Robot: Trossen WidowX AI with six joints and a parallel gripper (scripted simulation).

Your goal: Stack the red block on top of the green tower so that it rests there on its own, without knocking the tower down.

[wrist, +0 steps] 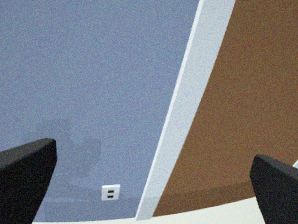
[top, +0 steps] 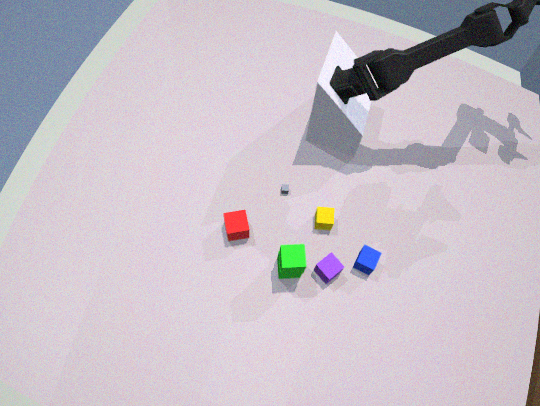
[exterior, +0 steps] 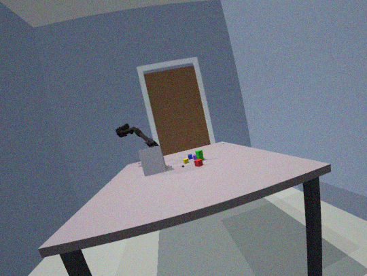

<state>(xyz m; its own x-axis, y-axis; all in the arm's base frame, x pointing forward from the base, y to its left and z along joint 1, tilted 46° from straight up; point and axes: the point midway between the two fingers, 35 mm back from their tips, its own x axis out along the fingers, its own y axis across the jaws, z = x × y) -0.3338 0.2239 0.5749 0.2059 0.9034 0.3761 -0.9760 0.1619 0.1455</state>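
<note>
The red block (top: 236, 224) (exterior: 198, 162) lies flat on the table. The green tower (top: 292, 260) (exterior: 199, 155) stands upright near it, apart from the red block, with nothing on its top. It is taller than the blocks around it. My gripper (wrist: 157, 160) is open and empty, with its fingers wide apart in the wrist view. It is raised well away from the red block and the tower and faces a wall and a door. In the top view it is past the top right edge of the picture. In the exterior view its fingers are too small to tell apart.
A purple block (top: 329, 267) is just beside the green tower. A blue block (top: 367, 260) (exterior: 190, 156), a yellow block (top: 325, 218) (exterior: 185, 161) and a tiny grey cube (top: 285, 189) (exterior: 183, 166) are nearby. The arm (top: 440, 46) rises from a pale box (top: 334, 117) (exterior: 151, 162).
</note>
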